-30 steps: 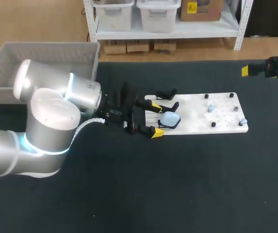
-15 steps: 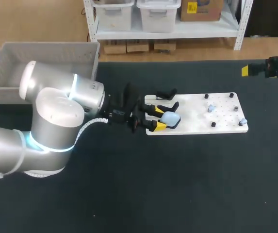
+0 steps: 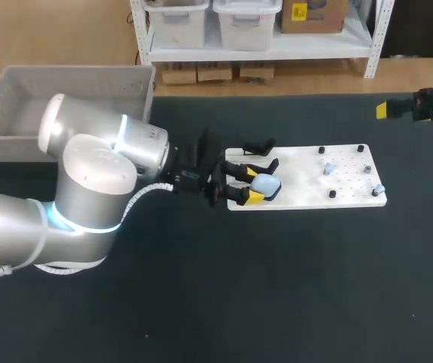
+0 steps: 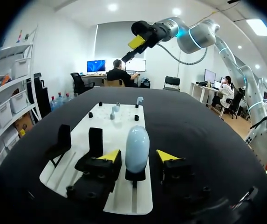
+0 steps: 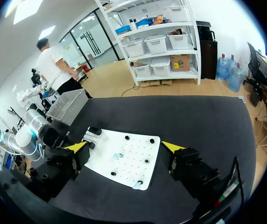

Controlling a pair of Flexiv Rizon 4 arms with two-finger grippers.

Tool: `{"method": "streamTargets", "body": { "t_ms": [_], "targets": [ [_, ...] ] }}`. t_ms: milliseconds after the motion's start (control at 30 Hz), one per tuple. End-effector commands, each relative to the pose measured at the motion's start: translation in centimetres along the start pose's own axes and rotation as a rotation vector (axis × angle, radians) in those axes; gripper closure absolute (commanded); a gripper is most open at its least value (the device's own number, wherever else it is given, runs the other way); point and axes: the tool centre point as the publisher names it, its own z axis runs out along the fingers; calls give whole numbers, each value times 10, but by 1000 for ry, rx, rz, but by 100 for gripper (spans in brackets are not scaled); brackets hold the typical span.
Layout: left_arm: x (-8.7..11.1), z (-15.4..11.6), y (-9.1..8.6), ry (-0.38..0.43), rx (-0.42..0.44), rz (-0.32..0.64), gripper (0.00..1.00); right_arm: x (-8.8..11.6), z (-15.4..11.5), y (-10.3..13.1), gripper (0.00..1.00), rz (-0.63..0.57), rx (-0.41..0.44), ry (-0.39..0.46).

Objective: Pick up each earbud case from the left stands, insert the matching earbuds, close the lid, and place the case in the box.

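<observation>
The pale blue earbud case (image 4: 137, 144) is seen upright on a black stand (image 4: 134, 175) at one end of the white board (image 3: 307, 180). It is flanked by the left gripper (image 4: 139, 156), whose fingers are parted with a narrow gap on each side of the case, so nothing is gripped. The right gripper (image 5: 125, 148) is raised well apart from the board's opposite end, fingers spread wide with nothing between them. The grey box (image 3: 20, 113) is set well apart from the board, past the case's end.
</observation>
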Motion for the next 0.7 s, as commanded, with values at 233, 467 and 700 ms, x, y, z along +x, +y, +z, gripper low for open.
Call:
{"method": "streamTargets", "body": {
  "t_ms": [233,467,700],
  "targets": [
    [0,6,0,-8,2,6,83,0,0,0,0,0,2,1],
    [-5,4,-4,-12,0,22,100,0,0,0,0,0,2,1],
    [-27,-21,-14,-62,-48,64,100,0,0,0,0,0,2,1]
  ]
}}
